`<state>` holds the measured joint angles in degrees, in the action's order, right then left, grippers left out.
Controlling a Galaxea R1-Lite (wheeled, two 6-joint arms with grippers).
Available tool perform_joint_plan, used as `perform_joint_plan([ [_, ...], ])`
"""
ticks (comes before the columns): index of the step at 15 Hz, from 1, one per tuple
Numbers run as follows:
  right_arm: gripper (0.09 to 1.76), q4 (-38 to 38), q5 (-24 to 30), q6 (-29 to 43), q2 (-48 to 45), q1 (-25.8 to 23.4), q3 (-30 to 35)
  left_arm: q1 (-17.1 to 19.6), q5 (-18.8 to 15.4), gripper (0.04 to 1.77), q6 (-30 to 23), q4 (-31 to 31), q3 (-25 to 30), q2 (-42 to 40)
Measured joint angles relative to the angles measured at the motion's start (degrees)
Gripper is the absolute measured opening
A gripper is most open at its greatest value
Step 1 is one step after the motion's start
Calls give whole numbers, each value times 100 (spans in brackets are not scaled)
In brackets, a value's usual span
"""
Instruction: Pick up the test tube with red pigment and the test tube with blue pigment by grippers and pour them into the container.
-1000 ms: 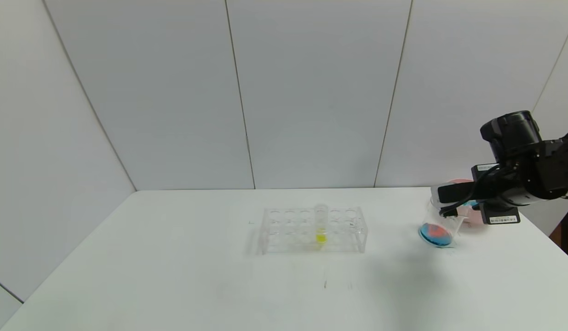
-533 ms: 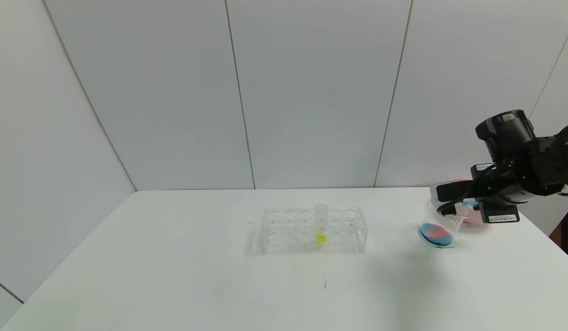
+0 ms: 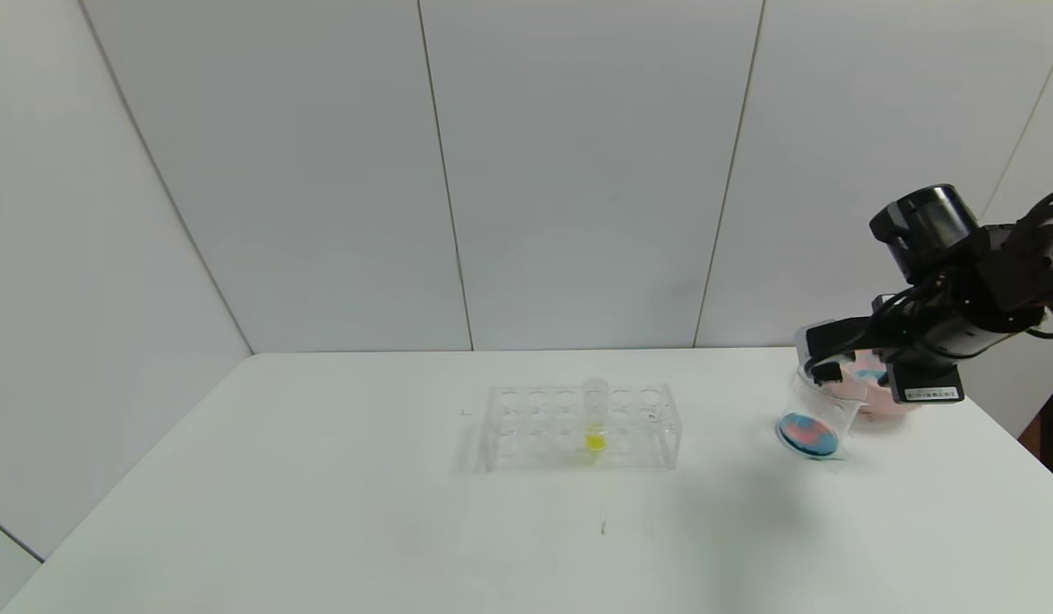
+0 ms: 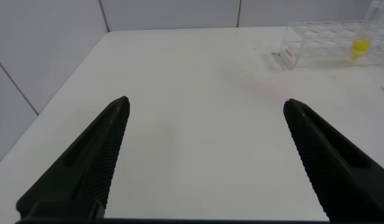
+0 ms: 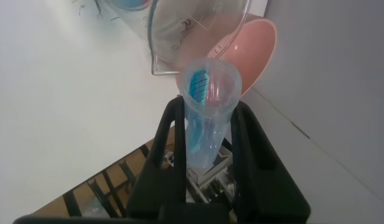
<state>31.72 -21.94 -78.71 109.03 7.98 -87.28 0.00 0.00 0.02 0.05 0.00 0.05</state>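
Where the head view took in the white table [image 3: 321, 477], the right gripper [image 3: 820, 362] hung at the 3 o'clock edge, just above the rim of the container [image 3: 820, 418], which stood upright with blue and red liquid pooled at its bottom. A pink bowl [image 3: 884, 401] sat just behind it, at about 2 o'clock from the beaker. The clear tube rack [image 3: 581, 426] stood at centre, well apart, holding one tube with yellow liquid [image 3: 595, 418].

In the left wrist view, the left gripper [image 4: 207, 162] hovered over bare table with fingers spread wide, the rack [image 4: 325, 51] far off.

In the right wrist view, the right gripper [image 5: 207, 134] was clamped on the test tube with blue pigment [image 5: 204, 118], its open mouth lying beside the container's [image 5: 192, 34] lip and the pink bowl [image 5: 251, 53].
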Motion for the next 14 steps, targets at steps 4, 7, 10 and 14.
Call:
perform_joint_plan([
  [4, 49, 5, -547, -20, 124, 78, -141, 0, 0, 176, -2, 2, 0, 0],
  [7, 49, 24, -701, -28, 240, 177, -282, 0, 0, 176, -2, 2, 0, 0],
  [10, 49, 38, -1037, -52, 321, 256, -371, 0, 0, 176, 0, 0, 0, 0],
  [14, 49, 246, -1213, -49, 408, 345, -527, 0, 0, 176, 0, 2, 0, 0],
])
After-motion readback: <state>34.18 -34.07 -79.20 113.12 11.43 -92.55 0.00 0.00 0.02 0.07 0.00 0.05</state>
